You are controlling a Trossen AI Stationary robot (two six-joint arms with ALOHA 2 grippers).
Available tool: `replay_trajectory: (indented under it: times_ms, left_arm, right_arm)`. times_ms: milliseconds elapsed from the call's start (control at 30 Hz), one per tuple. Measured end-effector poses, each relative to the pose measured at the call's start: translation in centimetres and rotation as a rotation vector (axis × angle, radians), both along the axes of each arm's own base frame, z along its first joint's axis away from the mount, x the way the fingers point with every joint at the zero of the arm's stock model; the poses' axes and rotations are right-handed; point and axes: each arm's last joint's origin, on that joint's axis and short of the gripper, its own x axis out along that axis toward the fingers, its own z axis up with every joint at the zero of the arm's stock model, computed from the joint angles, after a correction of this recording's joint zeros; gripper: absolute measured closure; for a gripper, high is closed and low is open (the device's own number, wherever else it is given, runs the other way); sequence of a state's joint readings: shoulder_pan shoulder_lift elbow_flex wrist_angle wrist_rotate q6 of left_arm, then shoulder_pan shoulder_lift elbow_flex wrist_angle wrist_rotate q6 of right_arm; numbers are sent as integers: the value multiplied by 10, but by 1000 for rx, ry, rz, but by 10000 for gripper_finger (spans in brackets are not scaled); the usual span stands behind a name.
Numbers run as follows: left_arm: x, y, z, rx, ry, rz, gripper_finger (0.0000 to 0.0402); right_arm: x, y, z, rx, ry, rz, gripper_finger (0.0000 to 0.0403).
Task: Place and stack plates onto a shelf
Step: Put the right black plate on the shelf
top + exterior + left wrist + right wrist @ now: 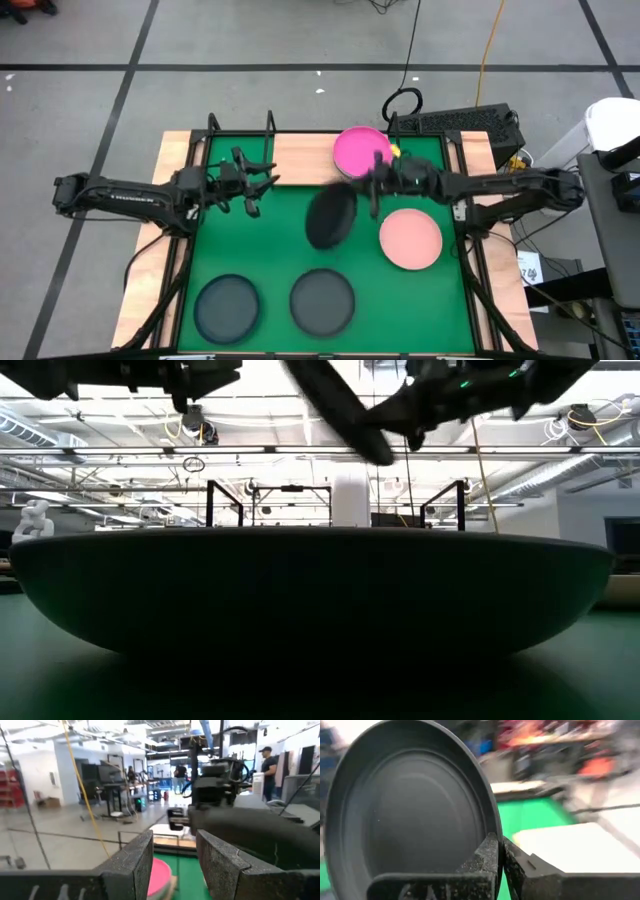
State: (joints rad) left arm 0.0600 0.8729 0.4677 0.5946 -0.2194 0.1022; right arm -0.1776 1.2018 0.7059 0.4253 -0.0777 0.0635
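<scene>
The right gripper [372,192] hangs over the middle of the green mat [270,250], its fingers pressed together on the rim of a dark plate [330,217]. That plate is lifted clear of the mat and tilted, extending left and nearward from the fingers. In the right wrist view the held plate [410,820] stands nearly on edge, its hollow face toward the camera, with the two fingers [485,865] pinching its rim from either side.

The light-wood shelf [300,152] lies along the far edge of the mat. On its right part sits a hot pink plate [360,150] — it appears to rest on a darker plate beneath, though the right arm hides most of that edge. A salmon pink plate [411,239] lies flat on the mat to the right, just beside the held plate. Two more dark plates lie flat near the front: one at the near left [227,306] and one at the near centre [322,301].

The left gripper [256,185] hovers over the far-left part of the mat, just short of the shelf, holding nothing; its fingers [130,865] stand spread apart in the left wrist view.

The low view is largely filled by the dark rim of a near plate [310,595] — which of the two cannot be told.
</scene>
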Motion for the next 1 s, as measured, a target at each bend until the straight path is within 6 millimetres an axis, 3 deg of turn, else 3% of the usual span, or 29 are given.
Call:
replay_trajectory:
  times_ms: [333,567,800,1000]
  left_arm:
    - [-24,22,18,91,-30,160,245]
    - [-29,34,16,65,0,228,245]
    - [-29,34,14,55,11,230,245]
    - [-29,34,14,55,12,229,245]
  right_arm:
    - [38,-93,18,-22,-98,-268,403]
    - [74,-148,5,-16,3,-304,403]
    - [86,-176,-33,10,124,-334,403]
    - [87,-185,-48,-19,164,-343,403]
